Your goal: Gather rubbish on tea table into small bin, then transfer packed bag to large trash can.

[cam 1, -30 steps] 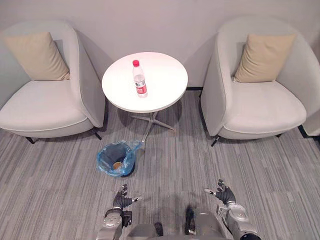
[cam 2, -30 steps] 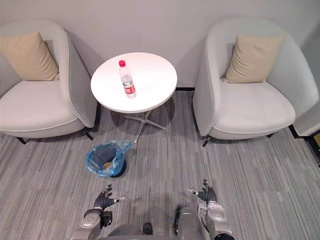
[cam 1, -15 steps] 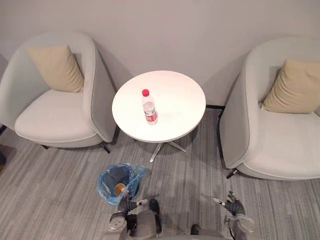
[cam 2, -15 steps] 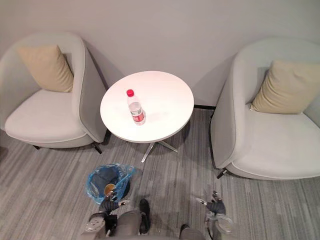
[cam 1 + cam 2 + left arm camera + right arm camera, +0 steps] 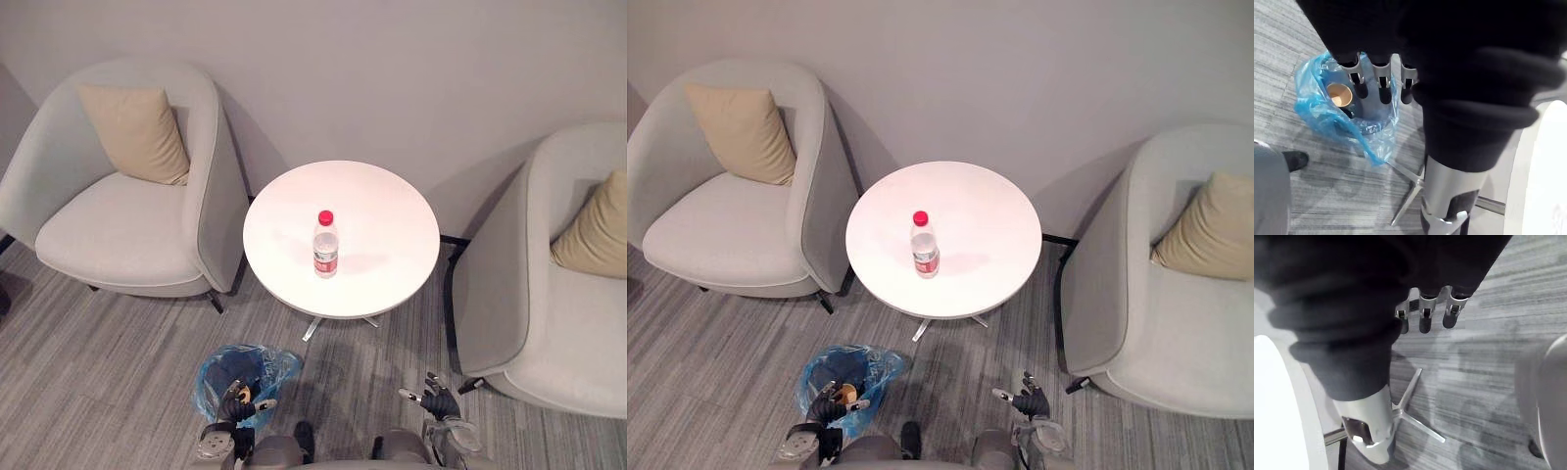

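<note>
Left robot hand and right robot hand hung near, fingers relaxed, holding nothing; the bottle stood upright mid-way on the worktop, far ahead and roughly between them; the small bin sat just beside the left, likely favouring it.

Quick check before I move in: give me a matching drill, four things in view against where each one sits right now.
Things:
1 bottle
2 paper cup
3 cushion
4 left hand

Places:
A inside the blue-bagged bin
B leaning on the armchair
C standing upright on the round table
D low over the floor, open, holding nothing

Pairs: 1-C, 2-A, 3-B, 4-D
</note>
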Tool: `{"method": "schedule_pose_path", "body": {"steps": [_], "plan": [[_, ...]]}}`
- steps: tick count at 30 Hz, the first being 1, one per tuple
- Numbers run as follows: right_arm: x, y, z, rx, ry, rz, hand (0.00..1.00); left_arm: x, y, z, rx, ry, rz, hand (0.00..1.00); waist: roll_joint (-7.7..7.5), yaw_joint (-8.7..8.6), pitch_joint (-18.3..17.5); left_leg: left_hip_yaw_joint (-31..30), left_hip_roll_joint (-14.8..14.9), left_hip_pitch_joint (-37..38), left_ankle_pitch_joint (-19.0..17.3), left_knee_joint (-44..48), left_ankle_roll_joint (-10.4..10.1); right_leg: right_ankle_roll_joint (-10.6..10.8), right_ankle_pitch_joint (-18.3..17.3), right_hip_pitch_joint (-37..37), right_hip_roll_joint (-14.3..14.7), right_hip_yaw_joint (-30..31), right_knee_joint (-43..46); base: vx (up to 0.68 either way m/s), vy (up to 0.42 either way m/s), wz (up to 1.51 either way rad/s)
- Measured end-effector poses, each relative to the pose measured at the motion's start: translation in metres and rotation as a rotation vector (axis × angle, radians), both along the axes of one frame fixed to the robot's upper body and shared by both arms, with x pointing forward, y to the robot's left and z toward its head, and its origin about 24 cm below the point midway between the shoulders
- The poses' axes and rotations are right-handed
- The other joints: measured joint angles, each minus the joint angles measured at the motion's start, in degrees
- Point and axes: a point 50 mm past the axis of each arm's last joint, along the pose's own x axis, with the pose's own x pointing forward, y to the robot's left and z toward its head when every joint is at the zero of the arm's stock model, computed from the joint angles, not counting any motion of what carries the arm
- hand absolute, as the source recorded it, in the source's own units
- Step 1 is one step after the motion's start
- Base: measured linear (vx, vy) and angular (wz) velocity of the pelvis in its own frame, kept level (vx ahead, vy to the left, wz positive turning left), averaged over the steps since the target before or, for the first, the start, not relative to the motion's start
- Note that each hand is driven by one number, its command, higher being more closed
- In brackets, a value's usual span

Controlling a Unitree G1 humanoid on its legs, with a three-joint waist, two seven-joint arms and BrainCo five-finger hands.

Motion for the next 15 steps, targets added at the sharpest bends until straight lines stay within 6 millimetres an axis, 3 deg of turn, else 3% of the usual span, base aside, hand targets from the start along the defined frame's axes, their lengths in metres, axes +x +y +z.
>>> {"method": "schedule_pose_path", "body": {"steps": [1, 2, 4, 7, 11, 15], "plan": [[0.000, 0.001, 0.000, 0.003, -0.002, 0.000, 0.00, -0.001, 0.000, 0.000, 0.001, 0.003, -0.003, 0.00, -0.84, 0.09, -0.4, -0.9, -0.7, 0.2, -0.3, 0.1, -0.9, -2.0, 6.7, 0.4, 0.4, 1.4, -7.3, 0.22, -0.149, 0.53], [0.000, -0.001, 0.000, -0.001, 0.000, -0.006, 0.00, 0.001, -0.002, -0.001, -0.006, 0.003, -0.003, 0.00, -1.15, -0.03, -0.3, -2.4, -1.3, 0.8, -1.2, 0.1, -2.1, -2.5, 11.0, 0.3, 0.1, 1.8, -8.3, 0.27, -0.199, 0.56], [0.000, -0.008, 0.001, -0.013, -0.002, -0.019, 0.00, 0.000, -0.012, -0.002, -0.034, 0.002, 0.000, 0.00, 1.23, 0.34, -1.5, -3.6, 0.9, 0.7, -1.5, -0.1, -3.3, -3.4, 11.9, 2.4, 1.9, 0.8, -11.7, 0.22, -0.170, 0.22], [-0.001, -0.008, 0.001, -0.013, 0.001, -0.019, 0.00, -0.003, -0.013, -0.004, -0.037, 0.015, 0.003, 0.00, 2.02, 0.21, -1.8, -4.2, 2.5, 0.9, -2.0, -0.4, -4.2, -4.5, 13.3, 4.7, 3.6, -0.3, -15.7, 0.11, -0.118, 0.05], [-0.012, -0.009, -0.003, -0.014, 0.024, -0.028, 0.00, -0.006, -0.014, -0.006, -0.039, 0.030, 0.002, 0.00, 1.23, 0.15, -1.8, -5.3, 3.9, 2.3, -2.0, -1.4, -5.0, -5.2, 14.3, 7.7, 5.0, -1.6, -19.2, 0.03, -0.070, 0.10], [-0.011, -0.009, 0.001, -0.019, 0.003, -0.019, 0.00, -0.006, -0.013, -0.006, -0.038, 0.033, 0.002, 0.00, 1.25, 0.22, -1.8, -5.3, 3.7, 2.0, -1.5, -2.4, -5.6, -4.9, 15.9, 8.1, 4.8, -1.7, -21.7, -0.02, 0.006, -0.01]]}}
